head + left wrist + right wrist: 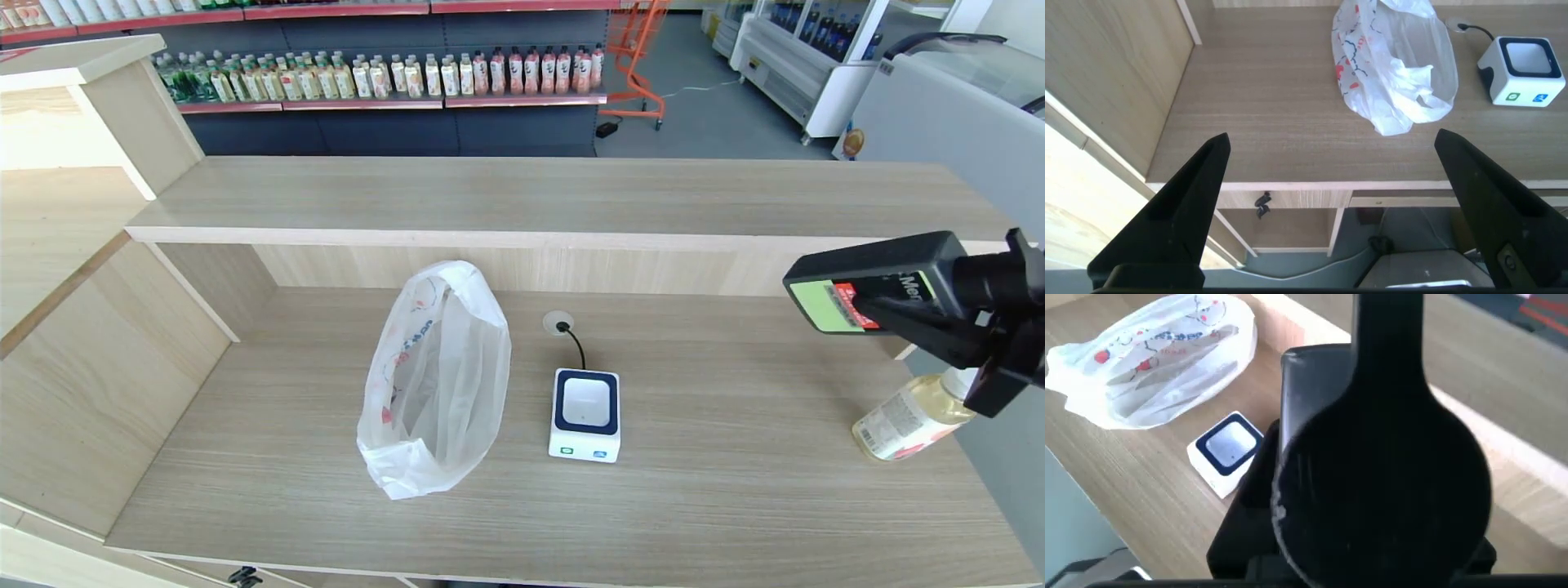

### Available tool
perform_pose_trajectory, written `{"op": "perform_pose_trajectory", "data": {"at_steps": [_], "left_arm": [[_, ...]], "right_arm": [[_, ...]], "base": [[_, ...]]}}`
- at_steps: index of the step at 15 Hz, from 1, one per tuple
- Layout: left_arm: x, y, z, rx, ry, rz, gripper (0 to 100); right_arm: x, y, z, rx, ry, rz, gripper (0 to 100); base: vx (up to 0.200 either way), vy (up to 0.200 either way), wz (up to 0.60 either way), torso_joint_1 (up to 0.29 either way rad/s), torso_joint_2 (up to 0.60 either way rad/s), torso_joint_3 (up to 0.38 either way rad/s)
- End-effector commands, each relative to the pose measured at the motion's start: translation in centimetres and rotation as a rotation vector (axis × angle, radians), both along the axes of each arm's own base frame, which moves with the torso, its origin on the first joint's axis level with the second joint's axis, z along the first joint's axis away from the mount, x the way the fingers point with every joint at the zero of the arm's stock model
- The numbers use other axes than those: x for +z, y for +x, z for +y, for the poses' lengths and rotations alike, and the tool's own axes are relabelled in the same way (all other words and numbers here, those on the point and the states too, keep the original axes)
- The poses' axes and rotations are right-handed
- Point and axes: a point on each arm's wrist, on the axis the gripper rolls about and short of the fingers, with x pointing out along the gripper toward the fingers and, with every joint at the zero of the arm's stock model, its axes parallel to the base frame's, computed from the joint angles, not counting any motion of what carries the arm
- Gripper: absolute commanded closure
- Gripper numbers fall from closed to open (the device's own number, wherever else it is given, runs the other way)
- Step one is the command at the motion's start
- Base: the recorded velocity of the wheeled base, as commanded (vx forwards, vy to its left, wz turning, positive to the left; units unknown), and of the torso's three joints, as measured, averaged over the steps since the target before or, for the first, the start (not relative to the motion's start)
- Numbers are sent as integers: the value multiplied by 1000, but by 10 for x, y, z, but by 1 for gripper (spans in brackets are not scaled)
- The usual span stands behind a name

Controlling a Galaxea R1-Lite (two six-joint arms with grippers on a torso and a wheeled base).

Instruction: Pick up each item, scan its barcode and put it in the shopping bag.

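One box aloft, scan pending.
Left tool (pixel 1331 147) hangs spread, empty. The thin, crinkled plastic bag (pixel 437 380) slumps at the scanner's 9 o'clock. The scanner (pixel 584 415) is a white cube with a glossy window facing up. Right tool (pixel 922 318) clamps a rigid black box (pixel 865 282), raised at 3 o'clock; its barcode face should be turned squarely down over that window. A round, clear bottle (pixel 910 420) lies below.

My right tool (pixel 918 318): body cut off by the right edge of the head frame. It is clamped on the black box (pixel 865 278) and covers the box's rear end. Label print on the box is too small to read.

Bottle (pixel 908 420), lower right: neck and cap partly hidden behind my tool.

Right wrist frame: box and tool at centre cover one corner of the scanner (pixel 1226 447).

Left wrist frame: shopping bag (pixel 1392 61) cut by the top edge. I cannot tell its contents through the plastic.
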Motion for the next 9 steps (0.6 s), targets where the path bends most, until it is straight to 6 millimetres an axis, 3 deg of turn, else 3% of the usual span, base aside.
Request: {"op": "perform_pose_trajectory", "data": {"at_steps": [1, 3, 5, 7, 9], "left_arm": [[0, 0, 0, 0, 0, 1, 0], [0, 0, 0, 0, 0, 1, 0], [0, 0, 0, 0, 0, 1, 0], [0, 0, 0, 0, 0, 1, 0], [0, 0, 0, 0, 0, 1, 0]], "right_arm": [[-24, 14, 13, -144, 220, 412, 100], [-55, 31, 27, -246, 424, 792, 100], [-72, 51, 47, -249, 432, 919, 100], [-76, 65, 69, -227, 494, 1013, 100], [-89, 78, 76, -243, 478, 1066, 100]], "base": [[0, 0, 0, 0, 0, 0], [0, 0, 0, 0, 0, 0], [0, 0, 0, 0, 0, 0], [0, 0, 0, 0, 0, 0], [0, 0, 0, 0, 0, 0]]}}
